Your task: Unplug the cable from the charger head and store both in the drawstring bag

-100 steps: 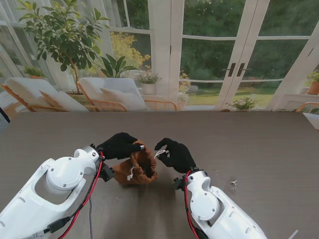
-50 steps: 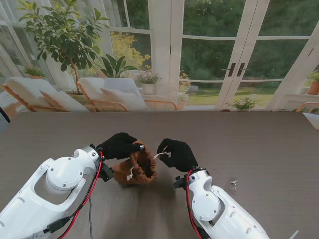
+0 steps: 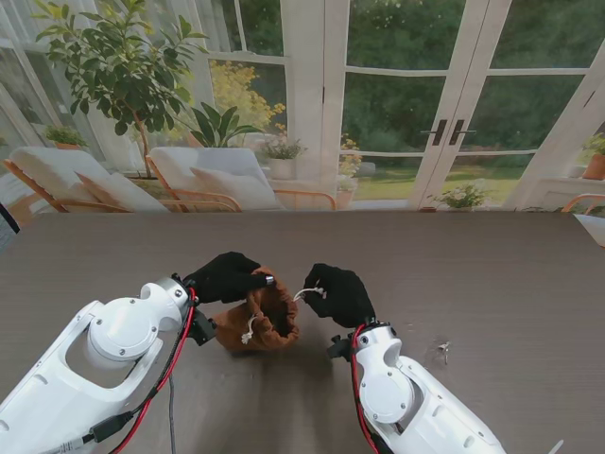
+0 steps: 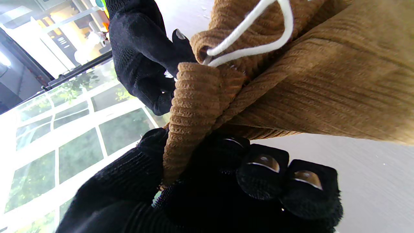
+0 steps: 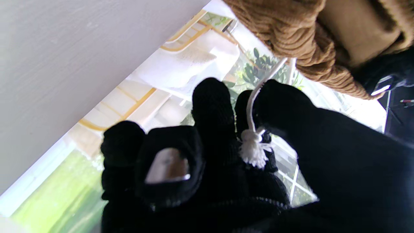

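The bag [image 3: 260, 322] sits on the counter [image 3: 492, 274] between both hands, mouth facing up and a bit toward the right. Left hand [image 3: 225, 276] is clamped on the rim fold; right hand [image 3: 338, 294] pinches the cord [image 3: 304, 294] just above its tassel. Corduroy looks soft and floppy, light too, so the rim and cord are probably the only sane spots to grab. Cord runs roughly sideways from bag to right hand. Cable and charger aren't visible, maybe inside.
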{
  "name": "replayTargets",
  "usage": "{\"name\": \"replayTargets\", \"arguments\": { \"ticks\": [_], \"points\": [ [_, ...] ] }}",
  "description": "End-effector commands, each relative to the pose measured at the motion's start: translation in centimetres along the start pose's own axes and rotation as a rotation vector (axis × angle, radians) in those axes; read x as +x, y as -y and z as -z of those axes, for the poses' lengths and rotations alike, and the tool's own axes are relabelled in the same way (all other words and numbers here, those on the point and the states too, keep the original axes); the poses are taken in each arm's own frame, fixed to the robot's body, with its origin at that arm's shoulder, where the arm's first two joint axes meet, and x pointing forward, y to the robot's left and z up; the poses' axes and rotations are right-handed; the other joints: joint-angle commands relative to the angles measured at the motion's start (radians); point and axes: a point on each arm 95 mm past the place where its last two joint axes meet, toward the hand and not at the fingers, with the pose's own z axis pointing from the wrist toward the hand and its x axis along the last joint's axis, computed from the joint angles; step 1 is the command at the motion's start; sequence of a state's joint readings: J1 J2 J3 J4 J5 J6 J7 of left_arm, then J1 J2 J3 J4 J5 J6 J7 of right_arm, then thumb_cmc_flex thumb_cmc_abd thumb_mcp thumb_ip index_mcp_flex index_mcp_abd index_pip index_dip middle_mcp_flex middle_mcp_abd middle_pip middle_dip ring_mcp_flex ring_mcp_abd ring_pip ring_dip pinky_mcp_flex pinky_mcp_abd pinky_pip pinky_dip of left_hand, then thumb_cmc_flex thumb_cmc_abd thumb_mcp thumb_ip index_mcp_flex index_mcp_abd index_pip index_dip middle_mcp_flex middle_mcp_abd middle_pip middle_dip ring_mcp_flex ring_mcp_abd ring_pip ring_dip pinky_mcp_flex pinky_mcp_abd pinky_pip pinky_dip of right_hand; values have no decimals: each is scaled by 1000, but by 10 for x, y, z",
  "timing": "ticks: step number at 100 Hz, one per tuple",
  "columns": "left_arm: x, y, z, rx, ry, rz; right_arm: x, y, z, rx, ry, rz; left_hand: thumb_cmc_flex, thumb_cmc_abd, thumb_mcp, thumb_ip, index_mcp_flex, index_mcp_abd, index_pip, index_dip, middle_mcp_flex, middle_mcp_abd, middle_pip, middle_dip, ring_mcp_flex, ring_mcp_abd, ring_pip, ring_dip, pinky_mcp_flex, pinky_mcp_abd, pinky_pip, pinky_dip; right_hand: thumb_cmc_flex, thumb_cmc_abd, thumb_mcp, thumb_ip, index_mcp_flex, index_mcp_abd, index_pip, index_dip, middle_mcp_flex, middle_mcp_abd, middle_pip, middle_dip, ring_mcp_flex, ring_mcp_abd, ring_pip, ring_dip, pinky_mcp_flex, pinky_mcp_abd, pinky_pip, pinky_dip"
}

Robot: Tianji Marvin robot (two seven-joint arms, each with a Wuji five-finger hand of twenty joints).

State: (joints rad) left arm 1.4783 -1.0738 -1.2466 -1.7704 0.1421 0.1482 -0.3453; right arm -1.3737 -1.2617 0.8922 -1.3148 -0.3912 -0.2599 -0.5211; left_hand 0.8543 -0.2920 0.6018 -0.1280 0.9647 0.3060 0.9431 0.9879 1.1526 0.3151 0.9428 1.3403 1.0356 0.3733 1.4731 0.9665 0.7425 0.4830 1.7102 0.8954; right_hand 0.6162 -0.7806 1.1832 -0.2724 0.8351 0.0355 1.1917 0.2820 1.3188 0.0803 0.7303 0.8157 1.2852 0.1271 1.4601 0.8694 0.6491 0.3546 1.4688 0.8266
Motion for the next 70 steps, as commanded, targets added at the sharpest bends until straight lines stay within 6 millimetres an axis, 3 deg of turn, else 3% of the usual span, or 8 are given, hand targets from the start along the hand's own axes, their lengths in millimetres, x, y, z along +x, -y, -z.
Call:
{"name": "replayTargets", "arguments": {
  "ticks": [1, 13, 39, 70],
  "points": [
    [2, -1, -1, -21, -6, 7, 5, 12, 3, 20, 7, -13, 36, 42, 7, -11, 15, 32, 4, -1, 10, 15, -4, -8, 7, 25, 0, -9, 9, -20, 21, 14, -26, 31, 56, -31, -34, 56, 62, 22, 69, 0, 8, -23, 26, -52, 56, 21, 428, 0, 61, -10],
    [2, -2, -1, -22, -6, 8, 7, 17, 6, 17, 29, -27, 37, 41, 8, -11, 14, 32, 4, -1, 10, 15, -4, -8, 8, 26, 0, -9, 9, -20, 21, 14, -32, 76, 53, -38, -110, 145, 163, 43, 84, 11, 18, -40, 26, -57, 84, 31, 452, 10, 86, -19],
    [1, -2, 0, -19, -5, 10, 11, 24, 6, -34, 68, 16, 36, 41, 9, -11, 17, 32, 5, -2, 11, 15, -4, -9, 9, 26, 0, -9, 8, -17, 20, 15, -45, 87, 74, -48, -158, 227, 273, 11, 131, 3, 31, -75, 27, -96, 147, 59, 479, -37, 191, -8],
    [0, -2, 0, -21, -8, 8, 12, 27, 3, -63, 79, 91, 36, 41, 10, -11, 16, 34, 4, -2, 11, 17, -4, -9, 9, 26, 1, -9, 9, -16, 20, 16, -29, 120, 47, -46, -185, 221, 289, -11, 133, 2, 50, -103, 27, -104, 160, 66, 487, -66, 227, -24]
  ]
}}
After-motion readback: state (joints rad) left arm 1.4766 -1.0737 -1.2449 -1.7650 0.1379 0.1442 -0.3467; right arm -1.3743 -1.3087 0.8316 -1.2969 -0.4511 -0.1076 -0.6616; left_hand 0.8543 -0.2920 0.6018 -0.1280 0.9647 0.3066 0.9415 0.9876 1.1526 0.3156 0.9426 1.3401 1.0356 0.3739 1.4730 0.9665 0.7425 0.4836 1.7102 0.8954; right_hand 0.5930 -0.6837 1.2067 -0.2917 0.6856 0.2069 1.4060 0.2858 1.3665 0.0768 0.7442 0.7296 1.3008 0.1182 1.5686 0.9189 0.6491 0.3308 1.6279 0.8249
